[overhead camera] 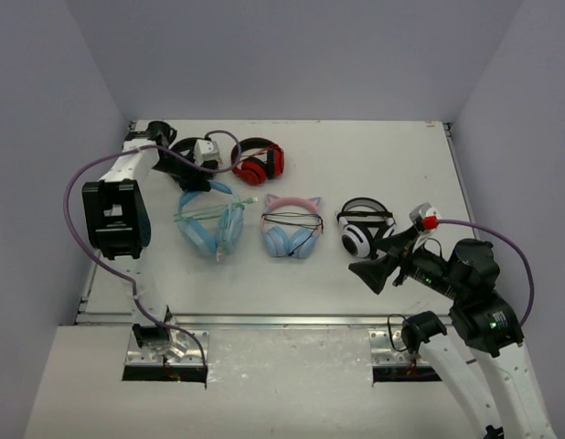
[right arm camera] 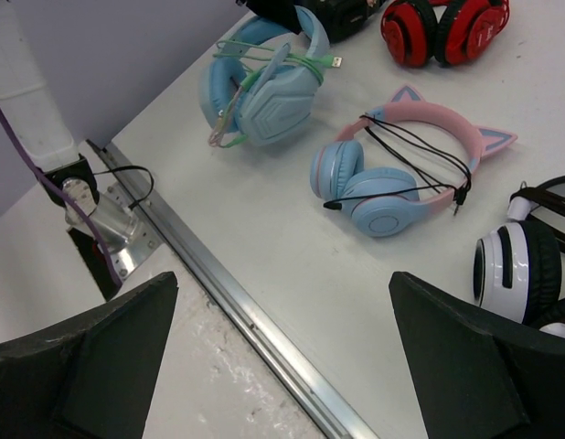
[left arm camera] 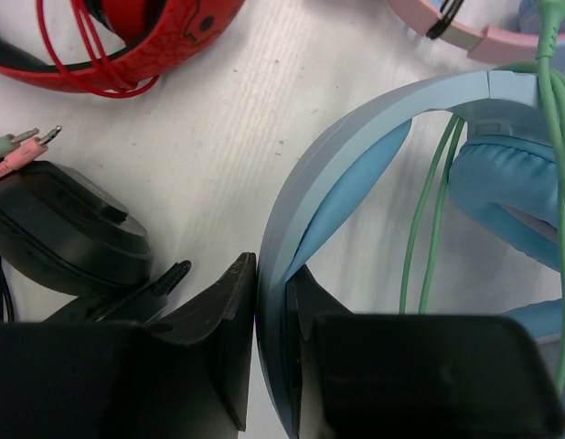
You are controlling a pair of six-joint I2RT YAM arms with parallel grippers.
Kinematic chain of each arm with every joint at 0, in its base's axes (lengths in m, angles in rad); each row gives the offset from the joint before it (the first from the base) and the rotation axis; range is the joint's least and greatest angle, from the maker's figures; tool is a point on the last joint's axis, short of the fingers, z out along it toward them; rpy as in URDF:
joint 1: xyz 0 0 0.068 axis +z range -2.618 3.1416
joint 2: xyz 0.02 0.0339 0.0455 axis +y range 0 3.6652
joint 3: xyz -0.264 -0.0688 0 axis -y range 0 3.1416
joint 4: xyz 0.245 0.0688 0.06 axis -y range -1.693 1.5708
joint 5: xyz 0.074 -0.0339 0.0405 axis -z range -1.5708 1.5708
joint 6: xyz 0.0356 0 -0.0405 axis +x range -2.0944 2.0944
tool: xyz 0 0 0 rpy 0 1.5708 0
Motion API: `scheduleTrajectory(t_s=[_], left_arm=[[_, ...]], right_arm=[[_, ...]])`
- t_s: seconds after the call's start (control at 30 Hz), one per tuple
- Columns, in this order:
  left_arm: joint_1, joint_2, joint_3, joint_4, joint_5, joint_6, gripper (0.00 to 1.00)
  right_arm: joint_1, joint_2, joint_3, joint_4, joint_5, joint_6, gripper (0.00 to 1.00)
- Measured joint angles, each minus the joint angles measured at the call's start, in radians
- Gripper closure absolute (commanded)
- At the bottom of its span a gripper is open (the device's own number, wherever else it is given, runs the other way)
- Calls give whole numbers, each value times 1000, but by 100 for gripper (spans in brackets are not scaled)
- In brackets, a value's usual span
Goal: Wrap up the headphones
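Left wrist: left tool (left arm camera: 271, 274) pinches headphones (left arm camera: 374, 110) at smooth curved headband; right tool (right arm camera: 282, 283) spread wide.

On my table (overhead camera: 383, 174), I see red headphones (overhead camera: 258, 161) at the far side and black headphones (left arm camera: 63, 229) just left of them, their pink and green plugs (left arm camera: 26, 151) lying loose. Nearer lie cat-ear headphones (overhead camera: 292, 229) with a black cable draped across, and white-and-black headphones (overhead camera: 363, 230) to their right.

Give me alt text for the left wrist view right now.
The left gripper is shut on the headband of the light-blue headphones, with the green cable draped over band and earcup. Red headphones lie top left, black ones at left, a pink band top right.
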Motion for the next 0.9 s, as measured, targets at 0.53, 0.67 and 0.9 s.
scheduleTrajectory(t_s=[0.53, 0.67, 0.9], left_arm=[[21, 174, 5, -126, -48, 291, 100], [33, 207, 23, -142, -51, 301, 94], [31, 247, 69, -148, -30, 259, 70]], right_arm=[[18, -44, -9, -6, -8, 0, 1], [18, -50, -24, 7, -8, 0, 1], [18, -37, -75, 39, -12, 13, 1]])
